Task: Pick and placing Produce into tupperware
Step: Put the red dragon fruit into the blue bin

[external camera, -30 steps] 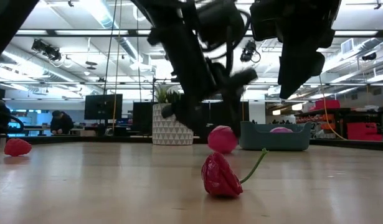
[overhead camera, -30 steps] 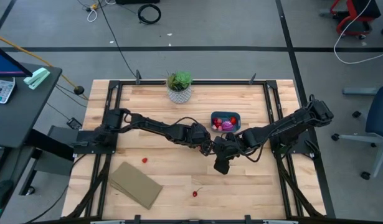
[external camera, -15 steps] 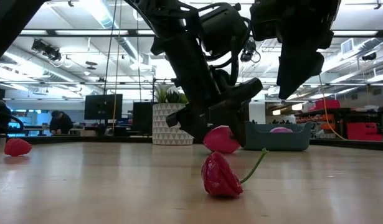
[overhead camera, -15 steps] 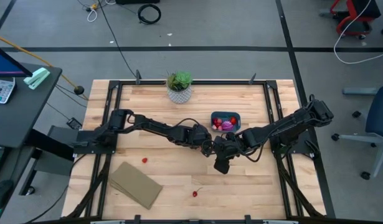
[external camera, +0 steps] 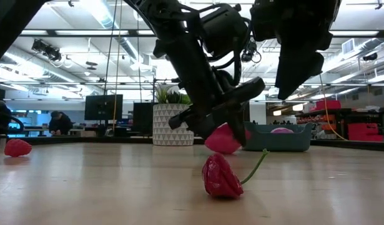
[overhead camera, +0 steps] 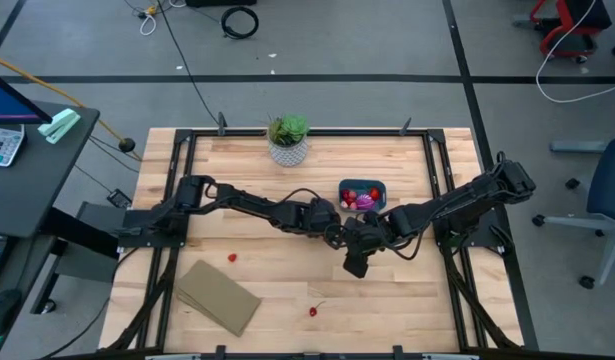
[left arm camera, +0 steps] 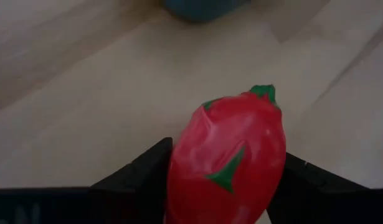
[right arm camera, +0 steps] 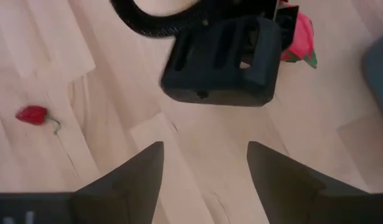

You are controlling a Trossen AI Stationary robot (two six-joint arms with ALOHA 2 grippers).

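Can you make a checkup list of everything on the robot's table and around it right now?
Surface: wooden table inside a black frame.
Job's things: teal tupperware already holds red and purple produce; a red strawberry-like fruit sits between the left gripper's fingers; one small red piece and a stemmed red piece lie loose on the table.
Clutter: potted plant at the far edge; flat tan slab near the front.
Grippers: left gripper closing on the fruit, low near the tupperware; right gripper open, empty, close beside it.
Cables: black cable coil on the floor; a cable along the left arm.
Surroundings: side desk with a calculator; a person far back.
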